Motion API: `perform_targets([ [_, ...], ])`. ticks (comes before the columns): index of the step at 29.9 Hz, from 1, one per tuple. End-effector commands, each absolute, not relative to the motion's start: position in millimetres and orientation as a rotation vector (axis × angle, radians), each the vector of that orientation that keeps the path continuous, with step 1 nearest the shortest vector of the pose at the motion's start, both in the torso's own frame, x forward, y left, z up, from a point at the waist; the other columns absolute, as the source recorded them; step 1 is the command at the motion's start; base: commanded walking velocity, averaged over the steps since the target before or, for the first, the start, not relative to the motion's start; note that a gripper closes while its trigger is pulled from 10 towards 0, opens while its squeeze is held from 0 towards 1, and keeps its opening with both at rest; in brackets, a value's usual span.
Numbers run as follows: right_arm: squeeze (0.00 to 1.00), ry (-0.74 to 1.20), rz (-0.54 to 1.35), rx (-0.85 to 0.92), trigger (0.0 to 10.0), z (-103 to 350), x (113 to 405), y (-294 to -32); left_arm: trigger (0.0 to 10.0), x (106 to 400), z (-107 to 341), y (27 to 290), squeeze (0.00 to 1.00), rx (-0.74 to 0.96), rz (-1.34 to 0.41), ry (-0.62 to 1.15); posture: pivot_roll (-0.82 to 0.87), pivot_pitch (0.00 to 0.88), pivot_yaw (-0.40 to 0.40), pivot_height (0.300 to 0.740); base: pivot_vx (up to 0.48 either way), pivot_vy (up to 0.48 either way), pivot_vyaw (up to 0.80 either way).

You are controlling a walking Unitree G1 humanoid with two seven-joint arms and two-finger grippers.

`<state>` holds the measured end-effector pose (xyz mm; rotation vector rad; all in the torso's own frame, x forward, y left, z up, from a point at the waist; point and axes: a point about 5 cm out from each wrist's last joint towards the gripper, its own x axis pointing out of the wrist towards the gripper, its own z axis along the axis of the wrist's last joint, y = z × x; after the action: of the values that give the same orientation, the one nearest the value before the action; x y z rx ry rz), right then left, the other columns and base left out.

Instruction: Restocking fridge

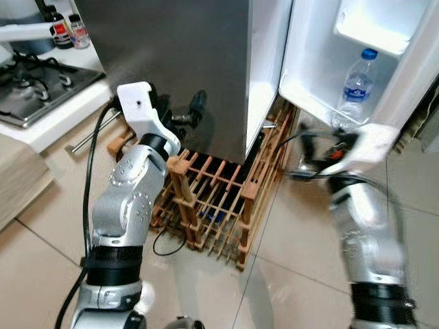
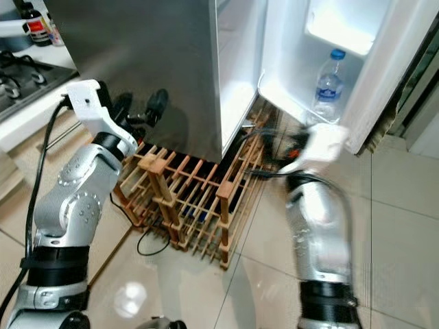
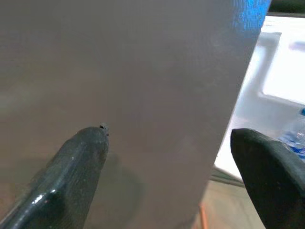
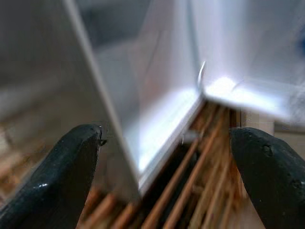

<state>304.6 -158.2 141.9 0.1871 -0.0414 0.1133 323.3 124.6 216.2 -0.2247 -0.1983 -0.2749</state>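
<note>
Restocking looks barely begun: the fridge door (image 1: pixel 411 62) stands open with one water bottle (image 1: pixel 355 86) on its shelf, while the left gripper (image 1: pixel 185 113) and right gripper (image 4: pixel 167 176), both spread and empty, hover near the wooden rack (image 1: pixel 212 205) below that door.

Water bottle (image 2: pixel 328 86) upright in open fridge door (image 2: pixel 384 75) shelf, wooden rack (image 2: pixel 195 199) on floor below.

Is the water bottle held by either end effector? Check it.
No. The water bottle stands on the open fridge door's shelf, while the right end effector is open and empty below it.
</note>
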Motion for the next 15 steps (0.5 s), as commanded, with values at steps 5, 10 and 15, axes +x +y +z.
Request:
perform_targets([
  [5,0.00,-0.053,0.129,0.108,10.0,145,309,-153,10.0,315,199,138,0.00,-0.271,-0.146,-0.139,-0.08,0.000,0.036,0.740,0.000,-0.480,0.55],
  [10,0.00,-0.043,0.148,0.082,10.0,142,309,-150,10.0,313,180,135,0.00,-0.249,-0.080,-0.067,-0.08,0.000,0.020,0.740,0.000,-0.480,0.51],
  [15,0.00,-0.018,0.128,0.075,10.0,136,308,-160,10.0,316,162,126,0.00,-0.234,-0.025,0.026,-0.09,0.000,-0.002,0.740,0.000,-0.480,0.47],
])
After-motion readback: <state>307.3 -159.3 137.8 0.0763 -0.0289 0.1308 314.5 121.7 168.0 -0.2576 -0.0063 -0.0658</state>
